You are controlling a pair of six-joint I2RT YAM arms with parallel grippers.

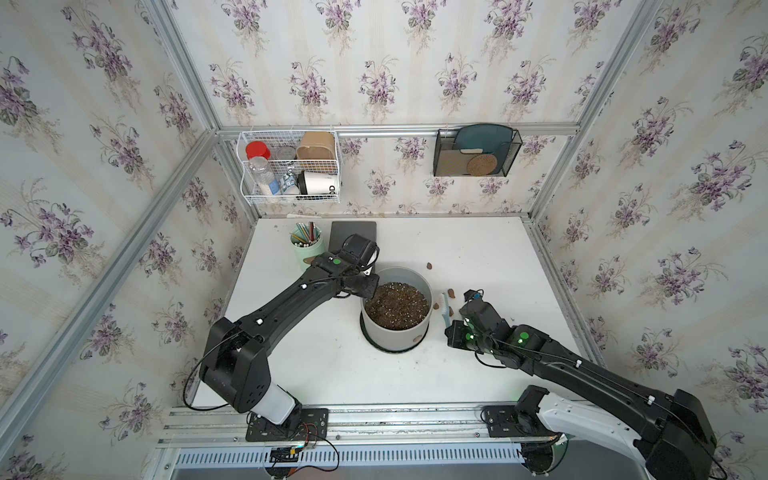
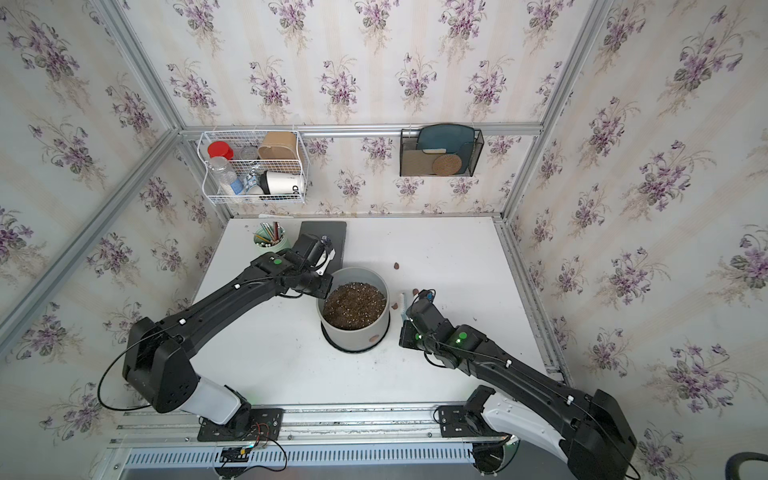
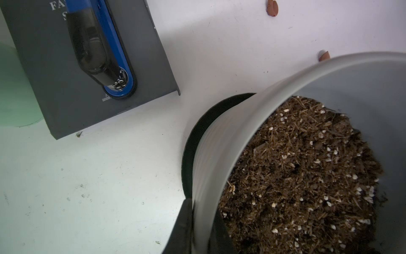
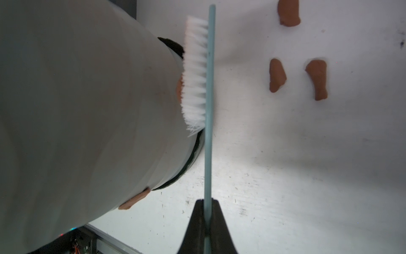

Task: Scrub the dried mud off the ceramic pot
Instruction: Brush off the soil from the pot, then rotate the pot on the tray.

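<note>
White table (image 4: 307,176): brush (image 4: 208,132) half hides mud (image 4: 179,86) on pot (image 4: 87,110).

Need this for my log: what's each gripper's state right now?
Left gripper: closed on the pot rim.
Right gripper: closed on the brush handle.

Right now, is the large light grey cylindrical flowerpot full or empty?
About half full: dark white-speckled soil fills the large light grey cylindrical flowerpot to well below its rim, as both top views show.
</note>
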